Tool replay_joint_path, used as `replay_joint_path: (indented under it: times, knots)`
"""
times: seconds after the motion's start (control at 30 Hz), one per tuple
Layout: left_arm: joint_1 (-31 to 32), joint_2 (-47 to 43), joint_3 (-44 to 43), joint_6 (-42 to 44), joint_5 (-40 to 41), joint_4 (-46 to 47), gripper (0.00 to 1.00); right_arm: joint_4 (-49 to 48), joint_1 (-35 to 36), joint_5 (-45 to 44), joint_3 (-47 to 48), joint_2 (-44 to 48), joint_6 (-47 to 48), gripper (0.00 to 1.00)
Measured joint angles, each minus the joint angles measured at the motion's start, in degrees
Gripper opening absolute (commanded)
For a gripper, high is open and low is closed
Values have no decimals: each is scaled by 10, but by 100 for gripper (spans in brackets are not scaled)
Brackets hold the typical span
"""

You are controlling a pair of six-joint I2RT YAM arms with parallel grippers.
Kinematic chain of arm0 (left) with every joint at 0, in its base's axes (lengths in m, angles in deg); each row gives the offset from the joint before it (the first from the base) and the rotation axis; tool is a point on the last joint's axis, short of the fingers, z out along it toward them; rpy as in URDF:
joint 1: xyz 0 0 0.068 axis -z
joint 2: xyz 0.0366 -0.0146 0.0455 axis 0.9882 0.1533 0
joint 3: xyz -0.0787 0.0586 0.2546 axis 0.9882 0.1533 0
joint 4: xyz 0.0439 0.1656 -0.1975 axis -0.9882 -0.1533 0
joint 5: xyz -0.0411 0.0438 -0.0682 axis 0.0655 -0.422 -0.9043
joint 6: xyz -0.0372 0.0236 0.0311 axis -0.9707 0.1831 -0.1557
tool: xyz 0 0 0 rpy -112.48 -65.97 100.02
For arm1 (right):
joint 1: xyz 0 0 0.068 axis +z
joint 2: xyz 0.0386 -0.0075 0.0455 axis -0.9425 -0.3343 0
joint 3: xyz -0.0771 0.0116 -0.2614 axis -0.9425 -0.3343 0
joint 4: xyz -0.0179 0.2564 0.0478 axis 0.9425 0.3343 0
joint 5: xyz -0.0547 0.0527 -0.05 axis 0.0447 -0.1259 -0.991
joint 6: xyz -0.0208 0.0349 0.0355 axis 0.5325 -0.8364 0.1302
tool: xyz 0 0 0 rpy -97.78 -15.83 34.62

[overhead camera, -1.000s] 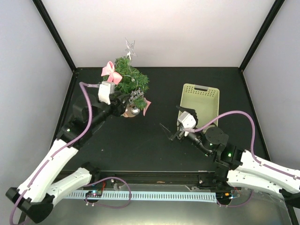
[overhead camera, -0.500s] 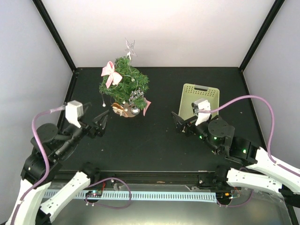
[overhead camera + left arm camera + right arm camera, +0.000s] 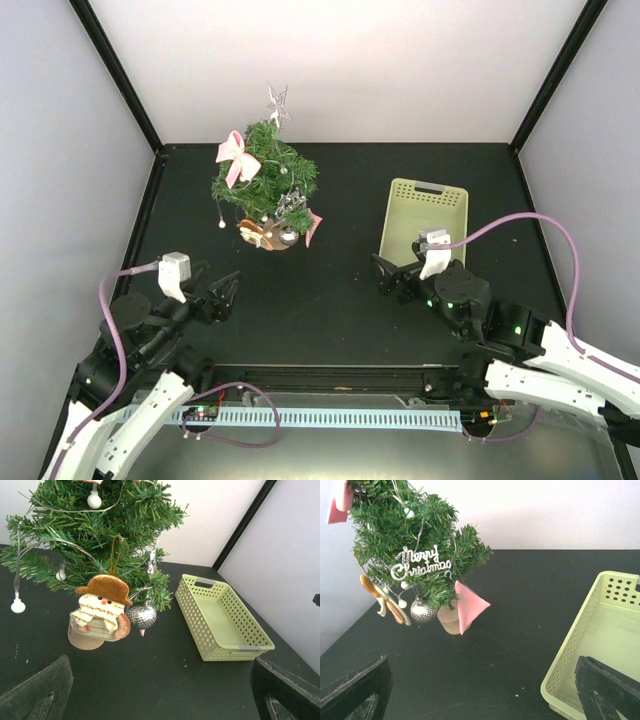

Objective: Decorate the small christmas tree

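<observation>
Our left end effector (image 3: 222, 294) has pulled back from the small christmas tree (image 3: 265, 180) toward the near edge of the surface (image 3: 340, 200). It and the right end effector (image 3: 385, 277) are wide open and hold nothing. We count one tree near the far left corner, with one star (image 3: 277, 100), one pink bow (image 3: 236, 155) and one snowman (image 3: 102, 611).

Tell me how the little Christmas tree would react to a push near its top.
Probably tips easily: the tree is bushy and wide over a narrow base. It looks light, so it may slide too. The hanging snowman and silver ball would probably swing.
</observation>
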Motion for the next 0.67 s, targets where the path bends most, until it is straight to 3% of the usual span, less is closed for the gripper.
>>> replay_joint_path:
  times: [0.67]
  knots:
    - [0, -16, 0, -11, -8, 3, 99, 11, 0, 1, -3, 64, -21, 100]
